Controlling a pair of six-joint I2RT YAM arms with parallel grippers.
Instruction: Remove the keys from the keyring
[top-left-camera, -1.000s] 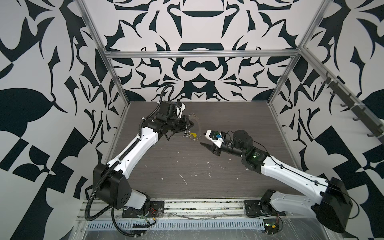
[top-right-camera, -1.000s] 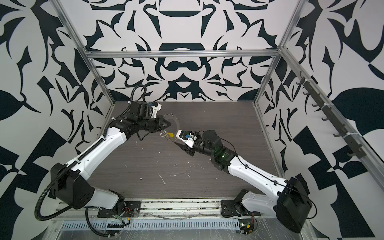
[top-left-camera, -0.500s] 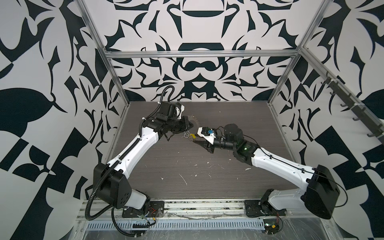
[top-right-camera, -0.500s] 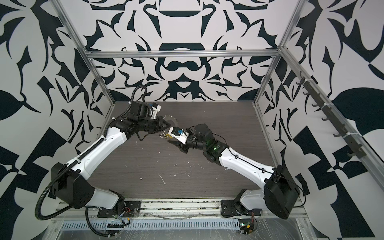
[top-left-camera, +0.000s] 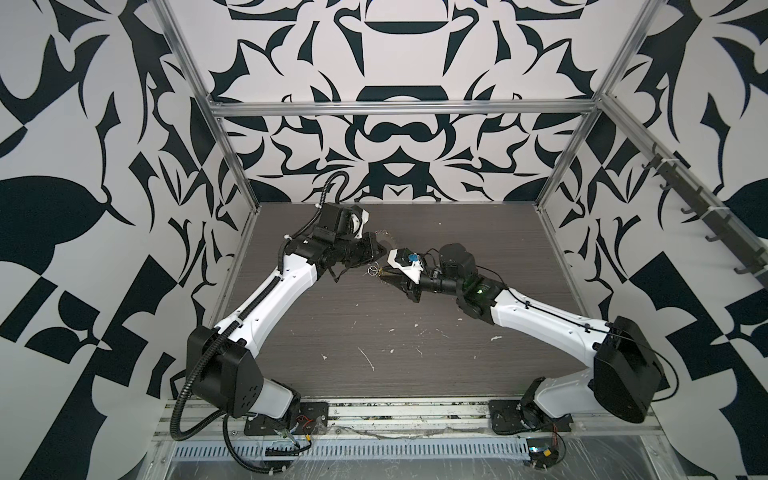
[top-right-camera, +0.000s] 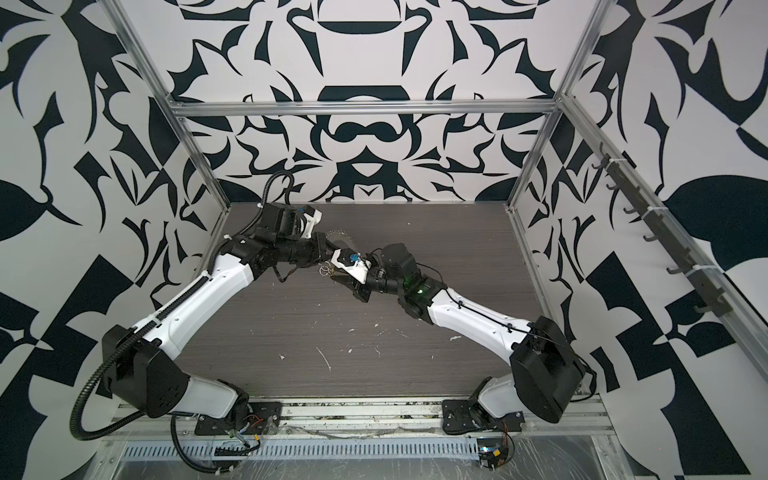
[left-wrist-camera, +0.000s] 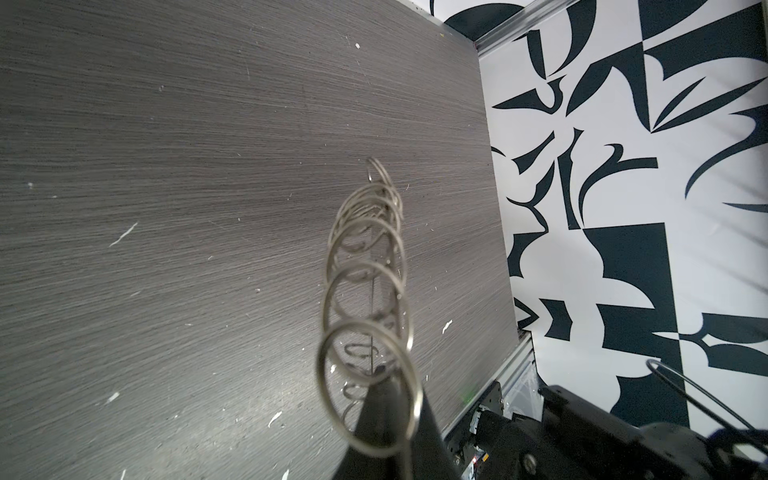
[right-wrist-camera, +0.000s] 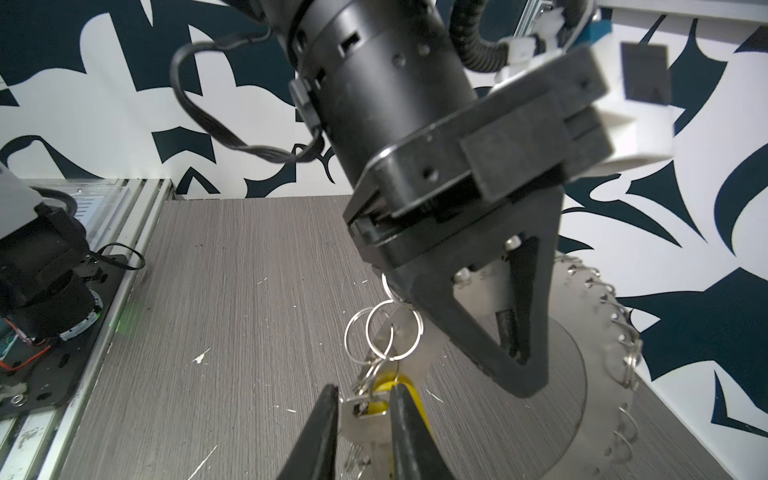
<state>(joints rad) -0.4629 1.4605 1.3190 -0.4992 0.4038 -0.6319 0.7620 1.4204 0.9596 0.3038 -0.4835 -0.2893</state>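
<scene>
In both top views the left gripper (top-left-camera: 376, 252) holds the keyring (top-left-camera: 385, 242), with the right gripper (top-left-camera: 381, 275) just beside it. Left wrist view: closed fingers (left-wrist-camera: 384, 419) clamp the disc edge-on. Right wrist view: narrow jaws straddle the yellow key (right-wrist-camera: 379, 405) hanging from the keyring – whether they pinch it, I cannot tell

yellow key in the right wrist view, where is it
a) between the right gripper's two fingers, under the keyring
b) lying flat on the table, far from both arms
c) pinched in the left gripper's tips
a: in the right wrist view the yellow key sits between the fingers of the right gripper, hanging from small wire rings on the keyring, which the left gripper holds.
</scene>
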